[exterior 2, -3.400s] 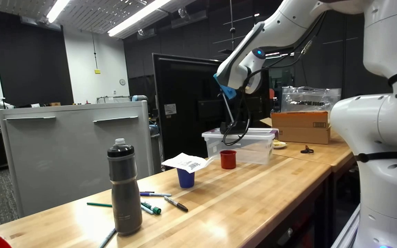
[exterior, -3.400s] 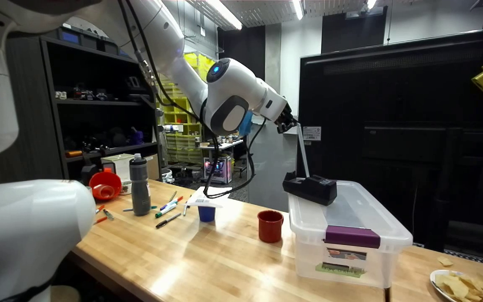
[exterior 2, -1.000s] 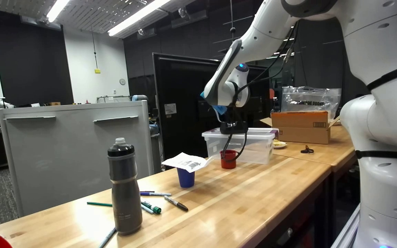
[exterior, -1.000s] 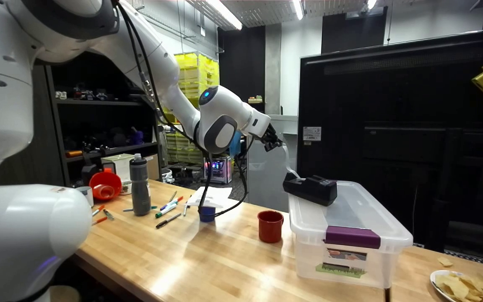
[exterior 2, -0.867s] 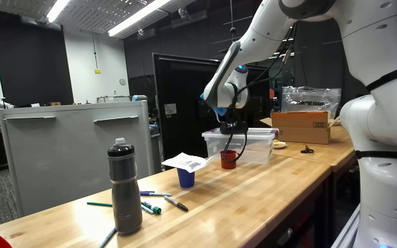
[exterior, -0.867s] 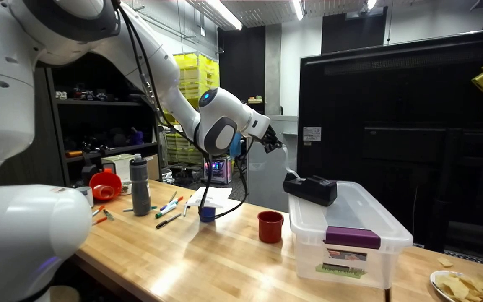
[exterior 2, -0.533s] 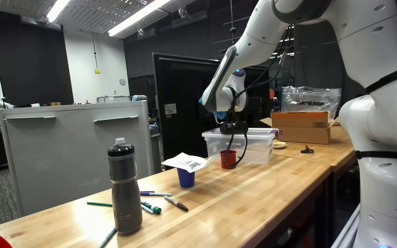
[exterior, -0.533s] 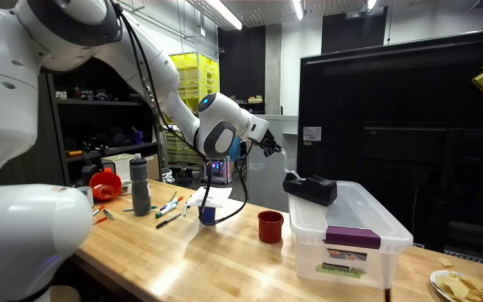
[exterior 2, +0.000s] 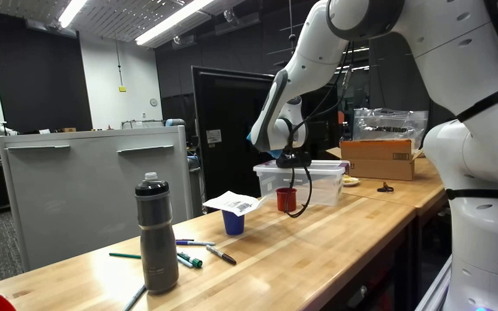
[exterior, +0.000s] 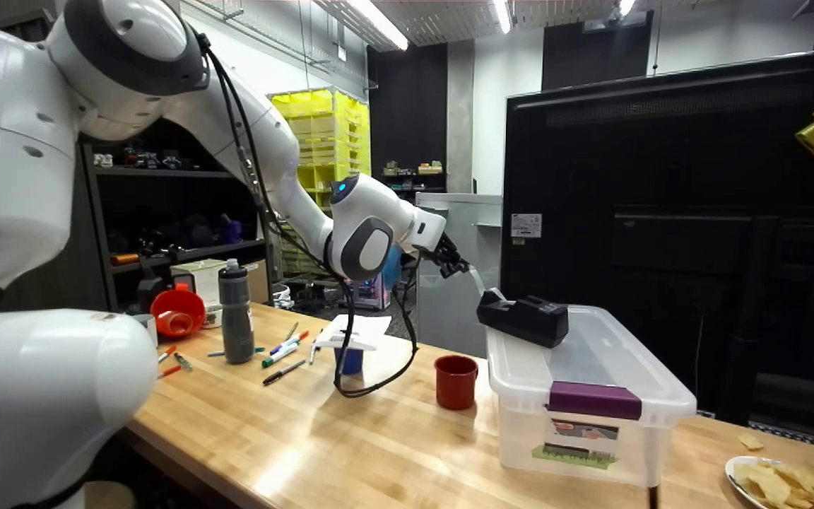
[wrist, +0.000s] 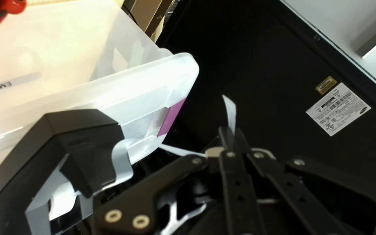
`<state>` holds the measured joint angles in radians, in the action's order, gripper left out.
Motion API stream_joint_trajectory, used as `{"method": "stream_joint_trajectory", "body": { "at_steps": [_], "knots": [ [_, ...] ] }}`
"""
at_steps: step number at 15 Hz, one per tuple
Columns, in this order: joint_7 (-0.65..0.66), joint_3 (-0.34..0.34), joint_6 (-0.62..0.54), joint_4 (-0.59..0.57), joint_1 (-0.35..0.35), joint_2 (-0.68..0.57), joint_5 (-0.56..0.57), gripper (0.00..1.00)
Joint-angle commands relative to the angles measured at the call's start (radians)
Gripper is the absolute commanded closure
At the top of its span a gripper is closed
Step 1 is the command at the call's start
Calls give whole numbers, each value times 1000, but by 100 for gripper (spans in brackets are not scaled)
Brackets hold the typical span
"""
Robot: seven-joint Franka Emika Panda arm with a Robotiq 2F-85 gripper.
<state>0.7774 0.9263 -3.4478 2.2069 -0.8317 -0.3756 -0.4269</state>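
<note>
I am bringing the black gripper [exterior: 461,267] lower; in an exterior view, the white arm [exterior: 266,145] is sloping down from upper left, its fingers [wrist: 234,171] pinching translucent tape [exterior: 477,280] running to its black plastic dispenser [exterior: 528,322] on the clear plastic bin [exterior: 526,433], centre right. Lower right, a white plate [exterior: 731,472] is holding yellow chips [exterior: 774,486].
</note>
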Motion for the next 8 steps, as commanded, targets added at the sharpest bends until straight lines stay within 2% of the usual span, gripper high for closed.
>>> {"method": "stream_joint_trajectory", "body": {
  "at_steps": [1,8],
  "knots": [
    [0,39,20,-28,-38,-75,-35,100],
    [6,74,31,-55,-61,-186,-31,100]
  ]
}}
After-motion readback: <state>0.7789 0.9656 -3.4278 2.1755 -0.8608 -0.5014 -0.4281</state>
